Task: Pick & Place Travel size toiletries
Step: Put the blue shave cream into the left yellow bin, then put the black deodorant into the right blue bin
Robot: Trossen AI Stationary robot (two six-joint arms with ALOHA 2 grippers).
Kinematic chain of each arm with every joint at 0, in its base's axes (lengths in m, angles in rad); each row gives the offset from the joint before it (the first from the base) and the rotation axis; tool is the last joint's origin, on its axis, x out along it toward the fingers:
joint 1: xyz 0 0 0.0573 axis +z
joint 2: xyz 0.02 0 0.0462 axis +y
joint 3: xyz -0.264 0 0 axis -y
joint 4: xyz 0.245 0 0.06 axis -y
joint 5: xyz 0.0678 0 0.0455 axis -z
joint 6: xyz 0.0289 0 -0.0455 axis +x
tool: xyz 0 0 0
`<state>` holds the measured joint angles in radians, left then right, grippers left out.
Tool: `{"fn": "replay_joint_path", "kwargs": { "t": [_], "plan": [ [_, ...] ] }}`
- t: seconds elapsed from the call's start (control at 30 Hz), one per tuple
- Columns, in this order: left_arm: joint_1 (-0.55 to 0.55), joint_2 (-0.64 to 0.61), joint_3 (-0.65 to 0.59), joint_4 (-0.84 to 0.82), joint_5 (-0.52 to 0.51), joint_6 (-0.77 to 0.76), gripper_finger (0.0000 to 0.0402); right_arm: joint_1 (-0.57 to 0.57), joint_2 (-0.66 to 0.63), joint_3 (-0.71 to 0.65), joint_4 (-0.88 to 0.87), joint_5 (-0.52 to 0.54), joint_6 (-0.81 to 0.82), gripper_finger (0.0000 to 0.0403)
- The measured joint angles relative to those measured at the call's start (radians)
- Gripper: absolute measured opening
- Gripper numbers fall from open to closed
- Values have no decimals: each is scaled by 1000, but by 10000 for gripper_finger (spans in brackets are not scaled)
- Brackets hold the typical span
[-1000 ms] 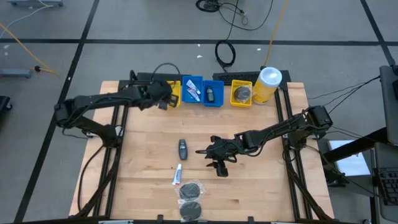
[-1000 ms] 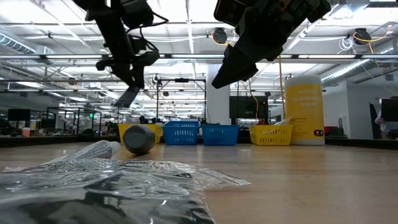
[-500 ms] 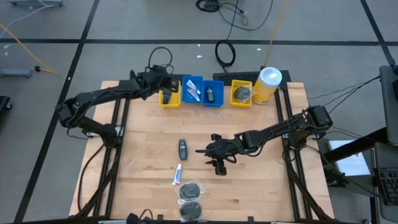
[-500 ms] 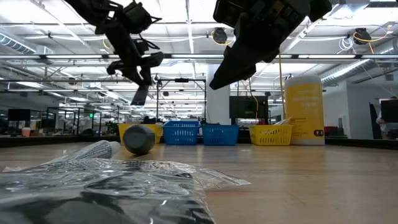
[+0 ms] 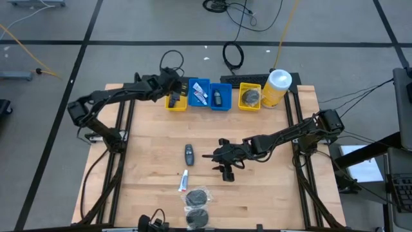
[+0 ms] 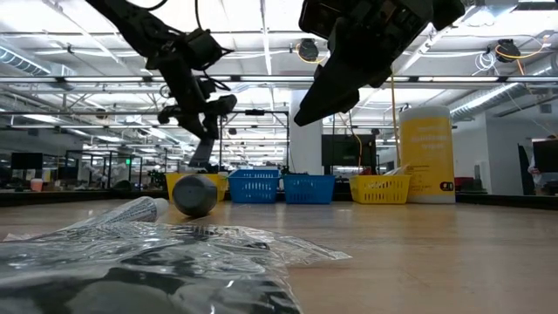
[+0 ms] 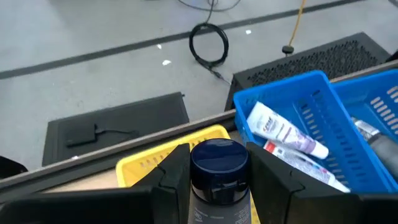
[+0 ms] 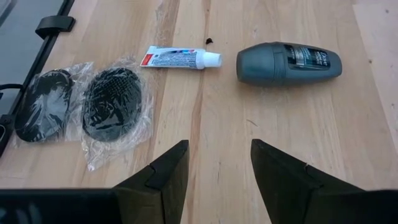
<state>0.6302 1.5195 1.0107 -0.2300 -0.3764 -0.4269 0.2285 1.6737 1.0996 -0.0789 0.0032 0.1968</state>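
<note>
A small dark bottle (image 7: 219,177) is held upright between the left gripper's (image 7: 219,186) jaws, above the yellow bin (image 7: 149,163). The right wrist view shows the right gripper (image 8: 214,171), jaws apart and empty, above the desk (image 8: 298,137).

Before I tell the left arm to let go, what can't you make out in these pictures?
- Yellow bin, left wrist view: the held blue-capped bottle and the left gripper hide its inside.
- Same bin, high view: the arm covers it.
- Bottle label: cut off by the picture's edge.
- Mesh puffs, low view: blurred wrap, count unclear.
- Right yellow bin: contents too small.
</note>
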Motion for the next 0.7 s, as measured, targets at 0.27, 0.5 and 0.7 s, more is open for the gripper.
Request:
{"fn": "replay_joint_path", "kwargs": {
  "t": [0.27, 0.5, 0.7],
  "plan": [
    [3, 10, 0, -3, 12, 3, 131, 0, 0, 0, 0, 0, -1, 165],
    [3, 10, 0, -4, 11, 3, 192, 0, 0, 0, 0, 0, 0, 165],
    [2, 10, 0, -5, 18, 3, 219, 0, 0, 0, 0, 0, 0, 165]
  ]
}}
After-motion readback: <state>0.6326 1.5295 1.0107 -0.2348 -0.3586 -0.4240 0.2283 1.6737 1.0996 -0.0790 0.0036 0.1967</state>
